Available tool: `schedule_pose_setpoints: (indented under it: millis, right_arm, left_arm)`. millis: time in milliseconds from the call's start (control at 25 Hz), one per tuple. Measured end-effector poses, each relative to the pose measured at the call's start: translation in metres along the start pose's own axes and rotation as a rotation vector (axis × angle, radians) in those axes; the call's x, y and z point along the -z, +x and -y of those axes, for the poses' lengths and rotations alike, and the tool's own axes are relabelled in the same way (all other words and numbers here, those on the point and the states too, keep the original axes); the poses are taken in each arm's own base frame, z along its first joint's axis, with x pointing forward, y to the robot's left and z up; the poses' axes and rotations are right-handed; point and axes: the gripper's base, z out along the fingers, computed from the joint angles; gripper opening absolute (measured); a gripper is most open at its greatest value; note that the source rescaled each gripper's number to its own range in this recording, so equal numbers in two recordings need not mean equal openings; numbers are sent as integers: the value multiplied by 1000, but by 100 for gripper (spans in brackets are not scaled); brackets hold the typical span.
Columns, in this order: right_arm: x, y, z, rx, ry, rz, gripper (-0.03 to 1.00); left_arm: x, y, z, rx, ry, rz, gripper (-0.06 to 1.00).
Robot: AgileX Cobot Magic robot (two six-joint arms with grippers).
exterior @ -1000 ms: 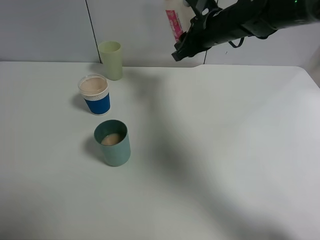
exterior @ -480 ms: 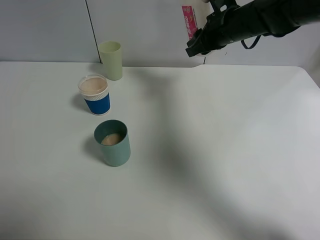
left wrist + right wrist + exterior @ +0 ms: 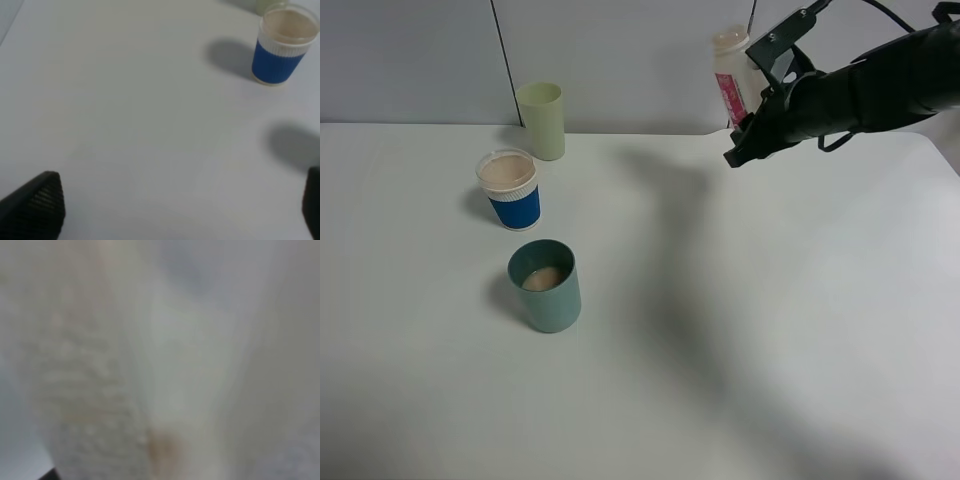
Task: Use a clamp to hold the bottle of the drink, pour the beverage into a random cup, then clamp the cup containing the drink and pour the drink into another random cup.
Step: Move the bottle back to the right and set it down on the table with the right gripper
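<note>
Exterior high view: right clamp (image 3: 750, 112) grips the bottle (image 3: 728, 70), upper right (left clamp (image 3: 175, 205) spread wide); lower it upright, clear of the teal tumbler (image 3: 546, 292).

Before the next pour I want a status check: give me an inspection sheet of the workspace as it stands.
Surface: white table, no spills seen.
Job's things: bottle roughly upright in the air, far right; teal cup with a little beverage; blue cup nearly full.
Clutter: yellow-green cup at the back.
Grippers: right gripper shut on bottle; left gripper open, empty.
Cables: black cables on the right arm, clear of the cups.
Surroundings: pale wall panels; nothing else seen.
</note>
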Motion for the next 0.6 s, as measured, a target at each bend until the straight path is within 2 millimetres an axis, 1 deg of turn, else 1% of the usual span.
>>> schedule_pose_setpoints:
  millis: [80, 200, 360, 480, 600]
  right_arm:
    - [0, 6, 5, -19, 13, -17, 0]
    - [0, 9, 10, -34, 31, -26, 0]
    - [0, 14, 18, -110, 37, -31, 0]
    - [0, 15, 20, -135, 17, -20, 0]
    - [0, 14, 20, -109, -4, -2, 0]
  left_arm:
    - [0, 0, 0, 0, 0, 0, 84]
    - [0, 0, 0, 0, 0, 0, 84]
    - [0, 0, 0, 0, 0, 0, 84]
    - [0, 0, 0, 0, 0, 0, 84]
    - [0, 0, 0, 0, 0, 0, 84]
